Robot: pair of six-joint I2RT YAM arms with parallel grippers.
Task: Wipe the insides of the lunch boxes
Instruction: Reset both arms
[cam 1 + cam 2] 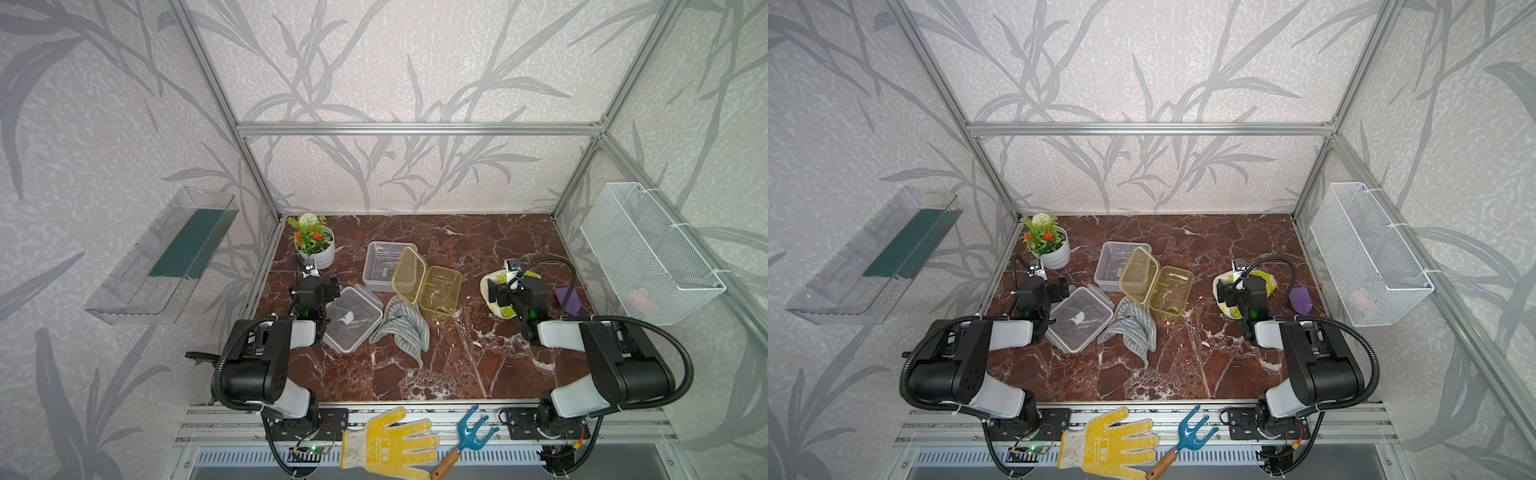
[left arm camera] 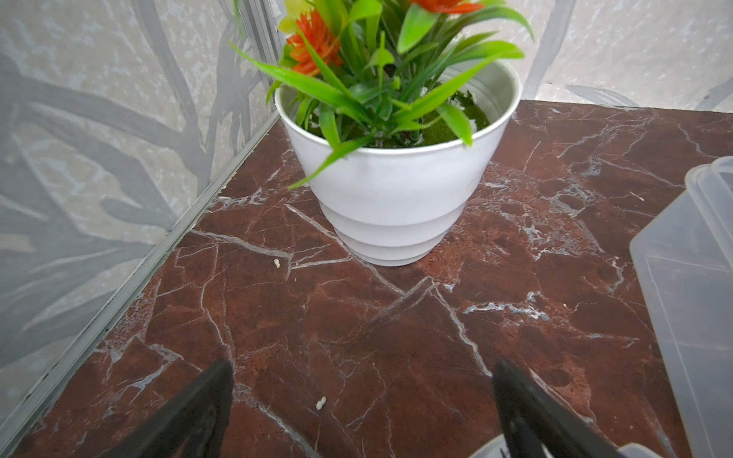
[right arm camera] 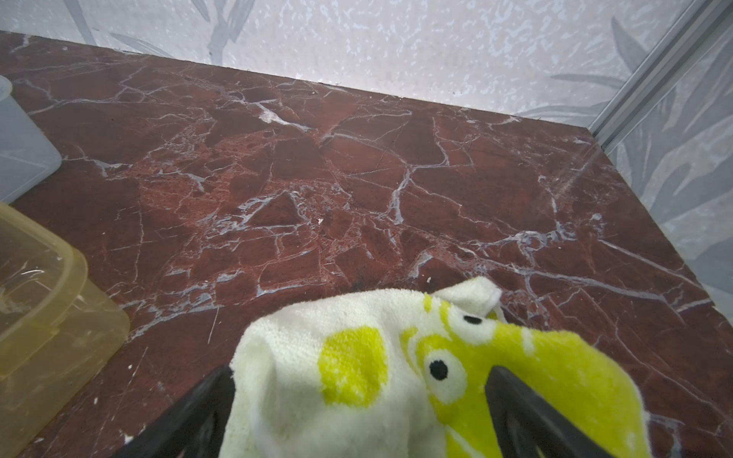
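Marble table [image 1: 457,365]: amber box [image 1: 440,297] mid-table; clear box [image 1: 384,266] behind it; lid [image 1: 353,318], grey cloth [image 1: 401,330], pot [image 1: 322,253] to its left; green cloth [image 3: 337,376] to its right.

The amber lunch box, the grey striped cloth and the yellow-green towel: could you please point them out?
amber lunch box [image 1: 440,293], in a top view, on its open base's floor.
grey striped cloth [image 1: 401,328], in a top view, on its crumpled middle.
yellow-green towel [image 3: 353,366], right wrist view, on a yellow patch.

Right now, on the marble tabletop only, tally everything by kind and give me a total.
Lunch box bases: 2 (clear base, amber base)
Lids: 2 (clear lid, amber lid)
Cloths: 2 (grey striped cloth, yellow-green cloth)
Potted plant: 1
Purple item: 1
Total: 8
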